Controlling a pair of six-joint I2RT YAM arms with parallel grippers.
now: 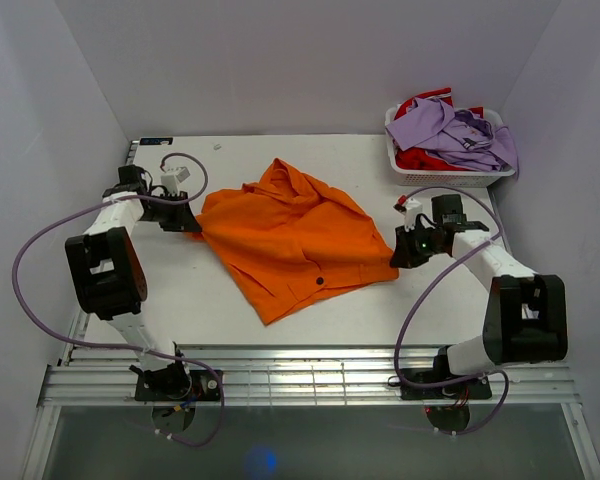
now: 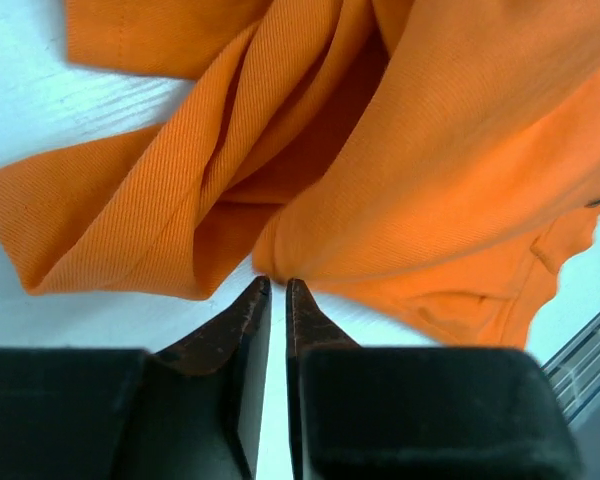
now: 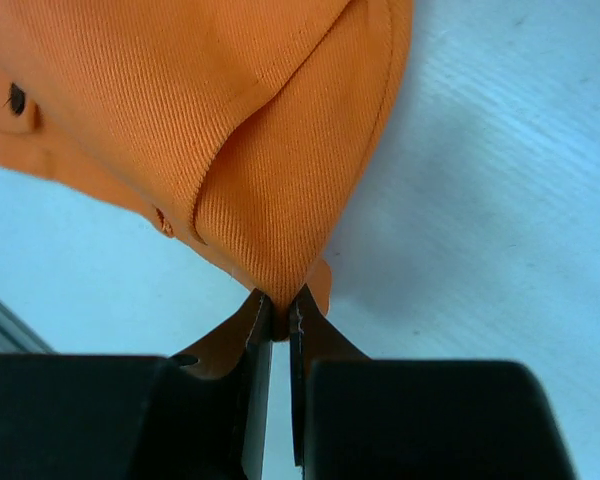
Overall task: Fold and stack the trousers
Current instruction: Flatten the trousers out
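Right gripper (image 3: 278,302) pinches a twill-ribbed corner of the trousers (image 3: 230,130); left gripper (image 2: 277,284), tips a slit apart at a fold's edge, clasps nothing. Trousers lie crumpled mid-frame on the white table (image 1: 360,320), legs indistinguishable among folds.

Your tabletop (image 1: 205,300) is plain white. On it you have the bright orange trousers (image 1: 290,235), lying rumpled and partly doubled over across the middle, and a white laundry basket (image 1: 450,178) standing in the far right corner, apart from them.
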